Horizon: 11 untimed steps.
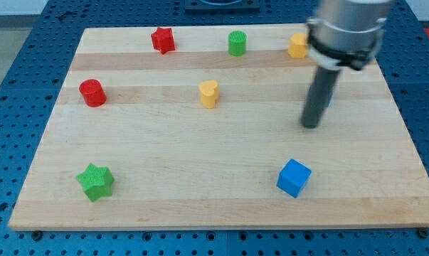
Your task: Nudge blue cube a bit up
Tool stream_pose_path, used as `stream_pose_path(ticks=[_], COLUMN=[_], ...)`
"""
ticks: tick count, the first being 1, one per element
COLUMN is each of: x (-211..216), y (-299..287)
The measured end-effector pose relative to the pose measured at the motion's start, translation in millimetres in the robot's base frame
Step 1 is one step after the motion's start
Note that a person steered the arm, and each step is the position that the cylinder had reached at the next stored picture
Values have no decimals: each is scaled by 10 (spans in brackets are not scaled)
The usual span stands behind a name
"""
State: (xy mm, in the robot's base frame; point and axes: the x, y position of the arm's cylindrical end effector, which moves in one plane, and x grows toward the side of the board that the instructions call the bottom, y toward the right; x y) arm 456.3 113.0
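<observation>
My tip (311, 125) is a bare rod end with no hand on it, so there is nothing to spread or pinch; it stands on the wooden worktop (200, 192) at the view's right. The blue cube (294, 178) lies apart from it, toward the view's bottom and slightly left. A yellow block (297, 45) sits near the top, beside the arm. Farther left are a yellow heart (209, 93), green cylinder (237, 43), red star (163, 40), red cylinder (92, 93) and green star (95, 181).
</observation>
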Motion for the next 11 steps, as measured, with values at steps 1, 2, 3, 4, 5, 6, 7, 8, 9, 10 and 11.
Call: stream_pose_path(ticks=[1,2,3,4,5,6,7,8,9,10,11], x=[54,427,672,803,1380,1479,1255,1031,1072,1395,1627], y=[-626,-629,-828,-1111,-1108,-778,-453,-450,-463,-682,-1074])
